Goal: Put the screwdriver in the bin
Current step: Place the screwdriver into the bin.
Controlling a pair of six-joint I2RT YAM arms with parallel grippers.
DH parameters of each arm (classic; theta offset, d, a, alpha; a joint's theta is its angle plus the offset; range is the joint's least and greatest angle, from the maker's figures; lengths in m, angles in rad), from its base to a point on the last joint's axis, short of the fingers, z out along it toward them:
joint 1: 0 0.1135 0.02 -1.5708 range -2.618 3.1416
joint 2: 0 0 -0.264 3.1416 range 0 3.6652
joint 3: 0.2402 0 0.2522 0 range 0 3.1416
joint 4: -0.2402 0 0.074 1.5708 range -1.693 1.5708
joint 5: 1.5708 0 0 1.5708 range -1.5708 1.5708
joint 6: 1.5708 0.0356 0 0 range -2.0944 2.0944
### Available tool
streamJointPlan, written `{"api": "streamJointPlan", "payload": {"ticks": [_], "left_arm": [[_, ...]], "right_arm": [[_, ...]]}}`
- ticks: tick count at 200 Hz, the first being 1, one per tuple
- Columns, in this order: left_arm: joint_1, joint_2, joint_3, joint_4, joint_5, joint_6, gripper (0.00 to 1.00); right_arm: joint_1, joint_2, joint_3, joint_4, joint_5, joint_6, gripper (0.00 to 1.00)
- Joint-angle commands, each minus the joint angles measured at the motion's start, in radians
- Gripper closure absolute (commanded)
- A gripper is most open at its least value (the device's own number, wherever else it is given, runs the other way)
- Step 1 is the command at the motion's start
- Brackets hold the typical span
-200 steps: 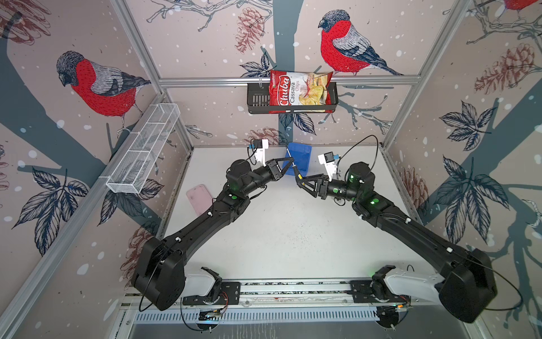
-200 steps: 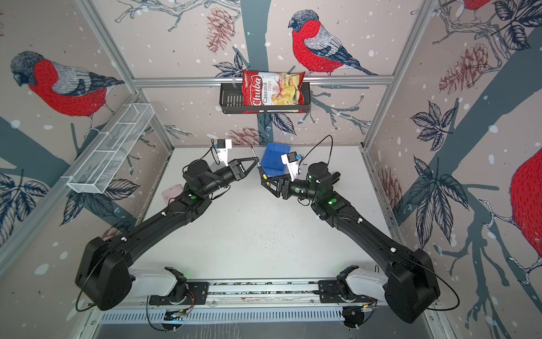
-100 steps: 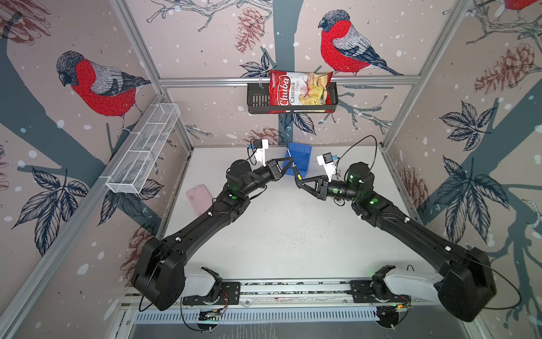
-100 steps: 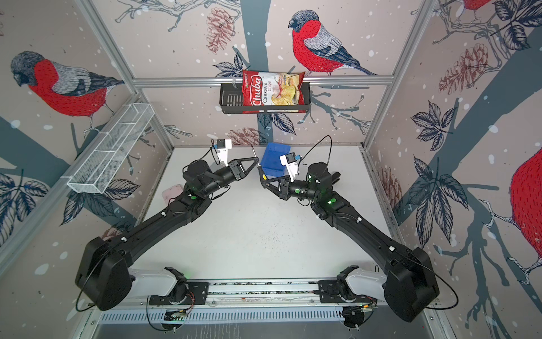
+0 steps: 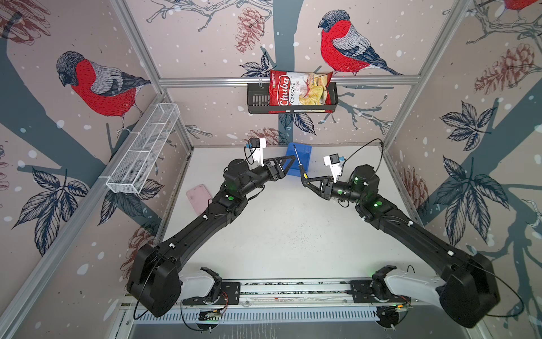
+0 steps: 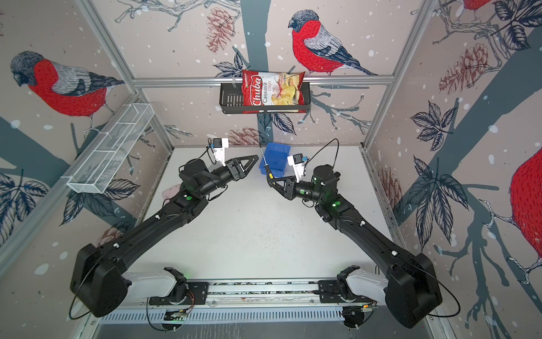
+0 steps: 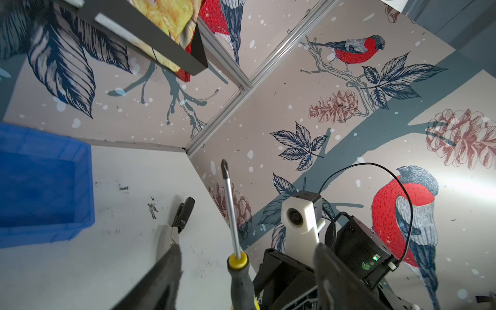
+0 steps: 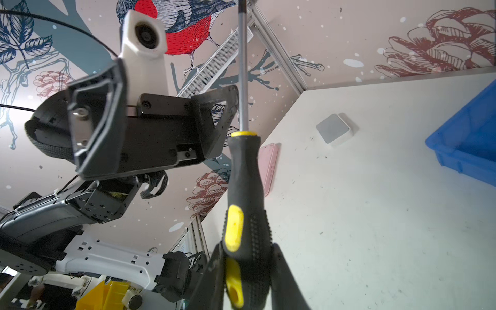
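White tabletop [image 5: 278, 234]. Black-and-yellow screwdriver [image 5: 299, 164] is clamped by right gripper [image 5: 305, 182], left gripper [image 5: 289, 166] spread wide. Best laid flat in blue plastic bin [image 5: 305, 155].

Robot lab test cell, not a home or shop. Evidence:
- Boxed-in booth on a silver aluminium extrusion frame [image 5: 205, 80]. The walls are printed panels with red-breasted bird artwork [image 5: 99, 85].
- Flat white tabletop [image 5: 281, 234], scuffed with dark marks.
- Black jointed robot arm on the left [image 5: 199, 232] and a matching one on the right [image 5: 410, 232]. Both sit on a slotted metal base rail [image 5: 293, 286] at the front edge.
- Green status lights [image 5: 378, 203] lit on the arm joints.
- White plastic camera mount [image 5: 258, 151] on a wrist.
- Props hung on the walls: a long white wire mesh tray [image 5: 143, 152] and a black slotted basket [image 5: 258, 99] holding a red chips bag [image 5: 299, 91].
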Motion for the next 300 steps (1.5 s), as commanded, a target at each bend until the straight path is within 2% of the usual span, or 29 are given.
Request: {"api": "streamJointPlan", "payload": {"ticks": [1, 21, 34, 47, 69, 85, 102, 135, 214, 266, 300], "left_arm": [[0.001, -0.031, -0.001, -0.023, -0.023, 0.167, 0.01], [0.002, -0.066, -0.055, -0.028, -0.008, 0.345, 0.01], [0.001, -0.087, -0.083, -0.072, 0.018, 0.523, 0.01], [0.0, -0.117, -0.128, -0.091, 0.01, 0.642, 0.01], [0.002, -0.168, -0.18, -0.126, -0.035, 0.793, 0.01], [0.0, -0.192, -0.195, -0.149, -0.075, 0.849, 0.01], [0.001, -0.206, -0.196, -0.194, -0.111, 0.881, 0.01], [0.001, -0.232, -0.241, -0.218, -0.198, 0.912, 0.01], [0.001, -0.243, -0.322, -0.149, -0.291, 0.842, 0.01], [0.001, -0.23, -0.325, -0.14, -0.278, 0.814, 0.01], [0.0, -0.209, -0.323, -0.12, -0.256, 0.792, 0.01]], "right_arm": [[-0.028, -0.015, -0.019, 0.07, 0.058, 0.028, 0.83], [-0.067, -0.018, -0.027, 0.052, 0.132, 0.028, 0.82], [-0.09, -0.018, -0.033, 0.038, 0.184, 0.025, 0.82], [-0.112, -0.014, -0.037, 0.025, 0.229, 0.009, 0.82], [-0.13, 0.007, -0.025, -0.003, 0.305, -0.029, 0.82], [-0.13, 0.037, 0.01, -0.052, 0.362, -0.058, 0.82], [-0.129, 0.083, 0.06, -0.115, 0.423, -0.064, 0.81], [-0.122, 0.187, 0.104, -0.085, 0.475, -0.056, 0.82], [-0.069, 0.581, 0.348, -0.026, 0.571, 0.005, 0.84], [-0.046, 0.885, 0.683, -0.244, 0.66, 0.025, 0.85], [-0.019, 1.024, 0.846, -0.348, 0.715, 0.013, 0.85]]}}
